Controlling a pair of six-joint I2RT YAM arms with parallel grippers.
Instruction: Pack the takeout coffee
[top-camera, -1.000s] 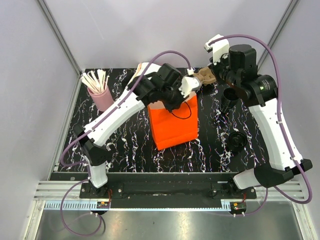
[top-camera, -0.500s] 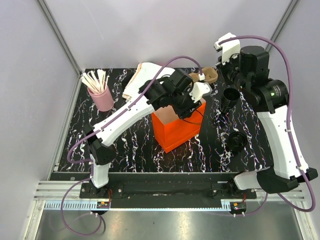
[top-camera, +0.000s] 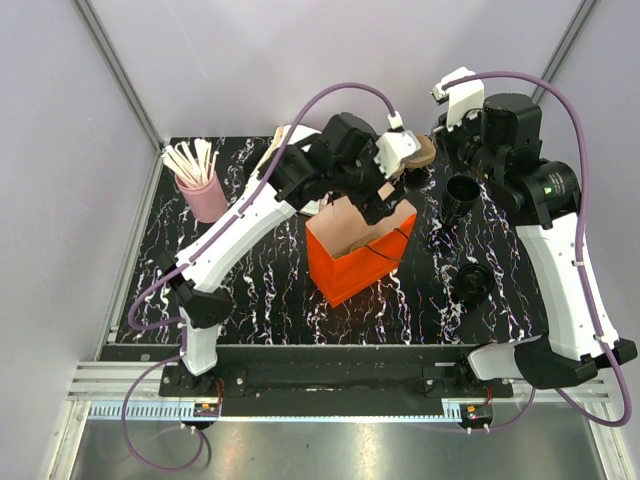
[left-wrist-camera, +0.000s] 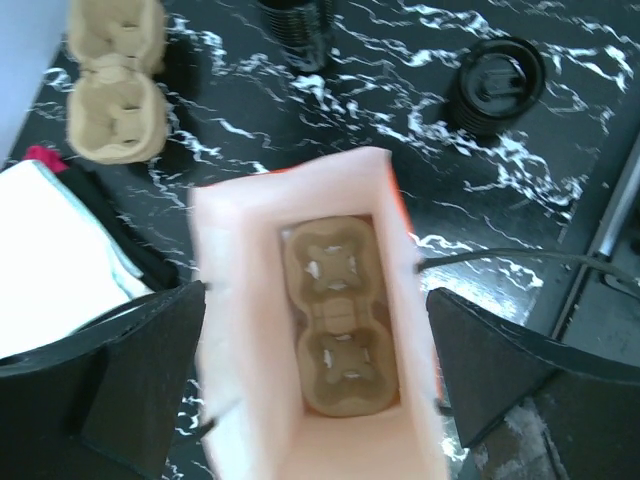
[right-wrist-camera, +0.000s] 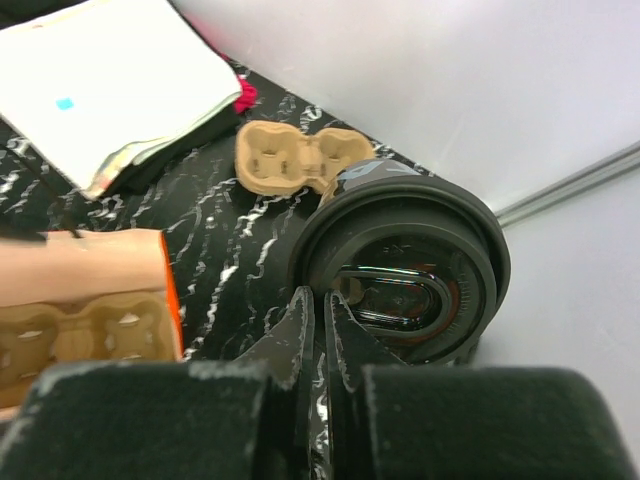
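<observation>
My right gripper (right-wrist-camera: 322, 305) is shut on the near rim of a black lidded takeout coffee (right-wrist-camera: 420, 270), which is held out at the fingertips. Two more black cups stand on the table to the right of the orange paper bag, also in the left wrist view (left-wrist-camera: 497, 72). My left gripper (left-wrist-camera: 318, 365) hovers open above the bag's mouth (left-wrist-camera: 240, 300), one finger (left-wrist-camera: 130, 370) on each side. A brown two-hollow cardboard tray (left-wrist-camera: 338, 325) lies flat at the bottom of the bag.
Another cardboard tray (top-camera: 420, 152) lies on the table behind the bag. A white paper stack (top-camera: 280, 140) sits at the back, and a pink cup of wooden stirrers (top-camera: 200, 185) stands at the back left. Grey walls close in the black marbled table (top-camera: 250, 290).
My left gripper has gone from shut to wide open and lifted above the bag. The bag has shifted right and turned. The right arm has moved slightly right with its cup.
</observation>
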